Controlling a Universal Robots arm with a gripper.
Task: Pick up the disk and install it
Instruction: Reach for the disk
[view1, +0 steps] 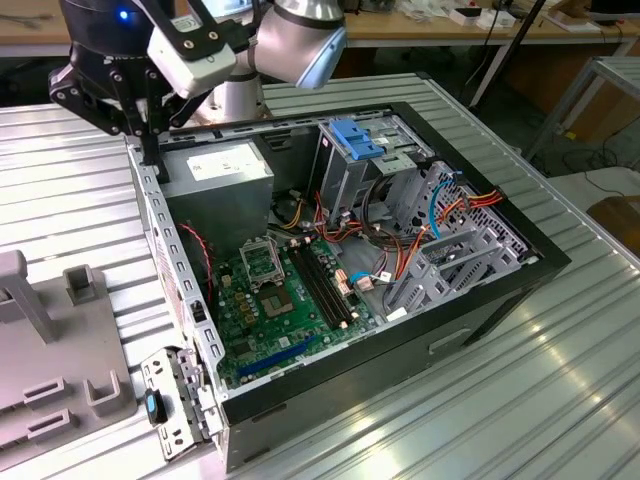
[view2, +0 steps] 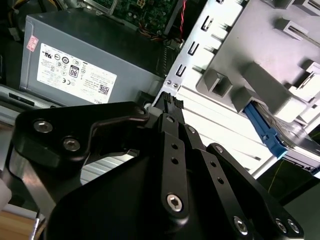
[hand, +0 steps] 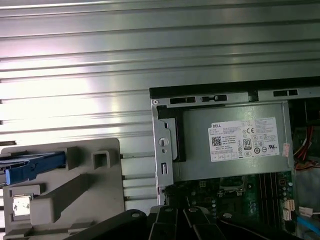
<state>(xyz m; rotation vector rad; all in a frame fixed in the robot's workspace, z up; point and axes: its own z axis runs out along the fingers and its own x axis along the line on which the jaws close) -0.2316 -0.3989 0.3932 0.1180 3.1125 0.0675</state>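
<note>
The disk sits in a slot of the grey plastic fixture (hand: 75, 190) on the table beside the computer case. Its bright blue rail (hand: 35, 167) shows in the first wrist view, and in the second wrist view the blue rail (view2: 265, 127) runs along a silver-grey body. My gripper (view1: 152, 168) hangs over the case's rear corner by the power supply, apart from the disk. Its black fingers (view2: 167, 130) meet at the tips, shut on nothing.
The open computer case (view1: 500, 290) lies on the ribbed metal table (view1: 560, 400), with motherboard (view1: 280, 300), cables and a blue drive caddy (view1: 360, 135) inside. A grey power-supply box (view1: 220, 170) with a white label fills the corner under my gripper. The fixture (view1: 40, 340) stands at the exterior view's left.
</note>
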